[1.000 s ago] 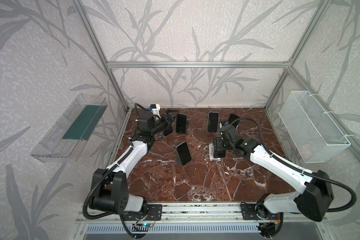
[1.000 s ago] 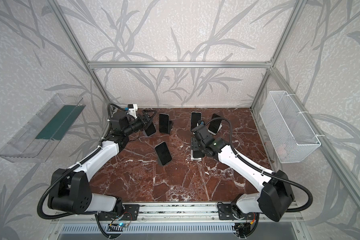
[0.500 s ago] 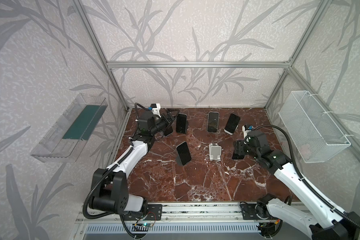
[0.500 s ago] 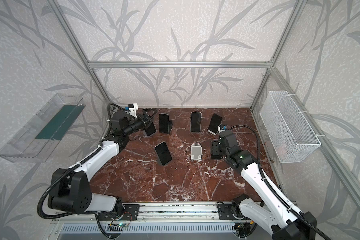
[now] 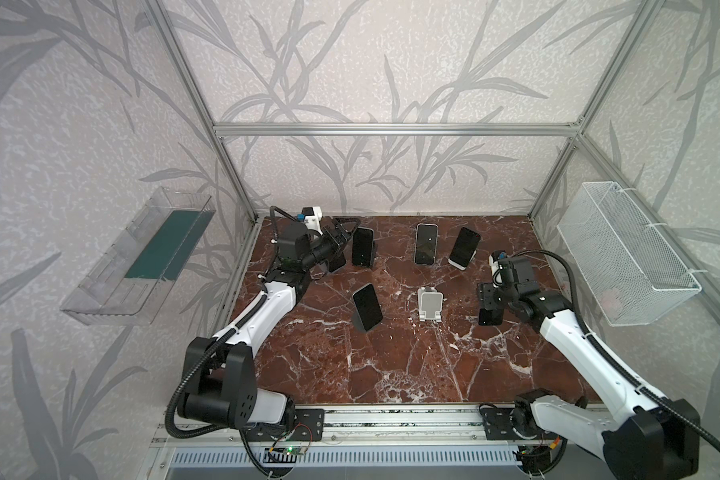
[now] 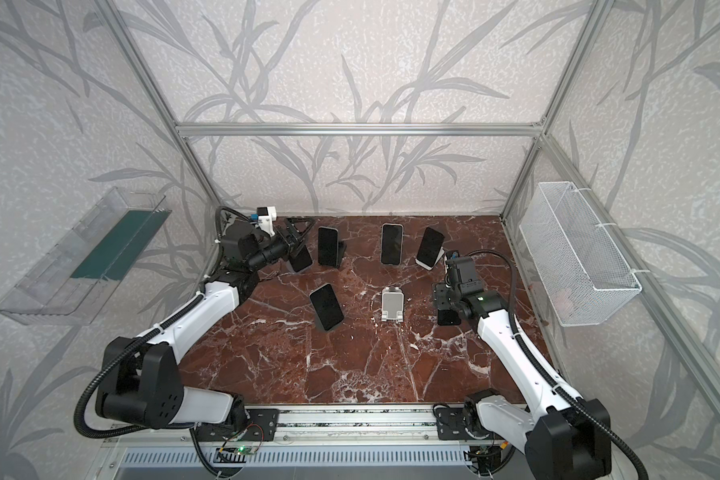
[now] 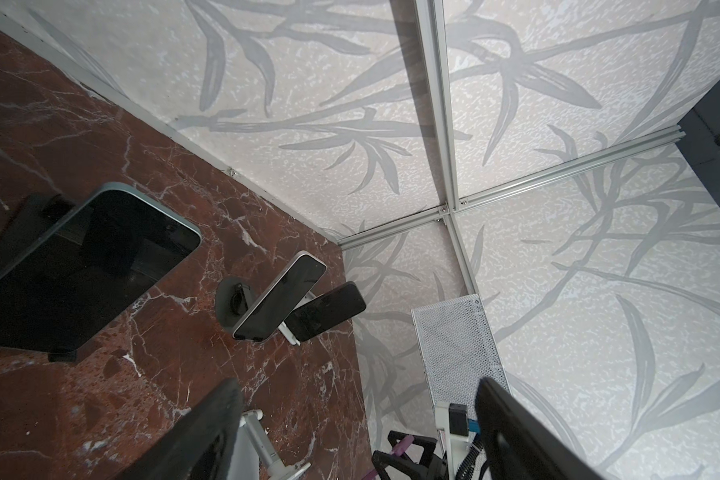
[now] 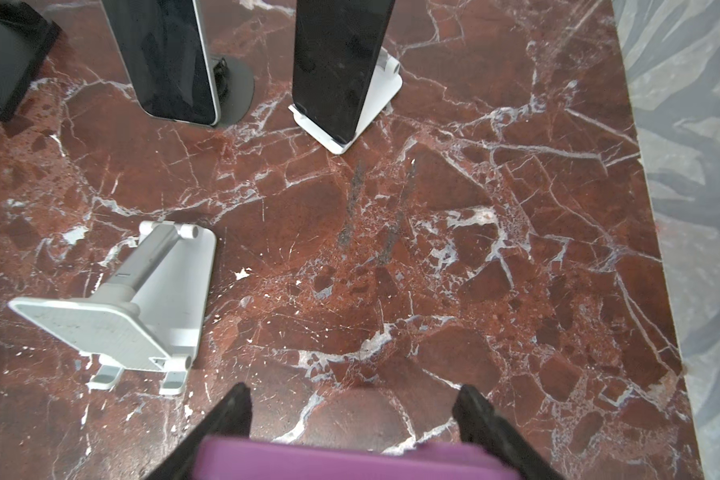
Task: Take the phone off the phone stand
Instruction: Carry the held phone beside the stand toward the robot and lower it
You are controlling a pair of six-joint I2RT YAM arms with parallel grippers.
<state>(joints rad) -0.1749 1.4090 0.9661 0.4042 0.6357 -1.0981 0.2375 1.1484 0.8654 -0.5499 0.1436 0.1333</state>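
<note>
Presently, the phone [image 5: 490,317] is off the stand [image 5: 429,302] and held by the right gripper [image 5: 489,303] near the right edge of the worktop [image 5: 391,374]. The jaws pinch it from both sides. In the right wrist view the phone [image 8: 350,459] shows purple between the black fingers [image 8: 231,409]. Whether its lower end touches the worktop cannot be told. The stand, white and bare, sits about mid-worktop with its cradle tilted back, well apart from the phone. The left gripper [image 5: 344,232] is at the rear left corner of the worktop, jaws spread wide. The left wrist view shows nothing between its fingers [image 7: 221,409]. A dark corner phone [image 5: 337,262] lies just below that gripper; contact between them cannot be told. Three rear phones [image 5: 425,245] lean on their own supports along the rear edge. A left phone [image 5: 366,307] is propped upright between the stand and the left edge.
</note>
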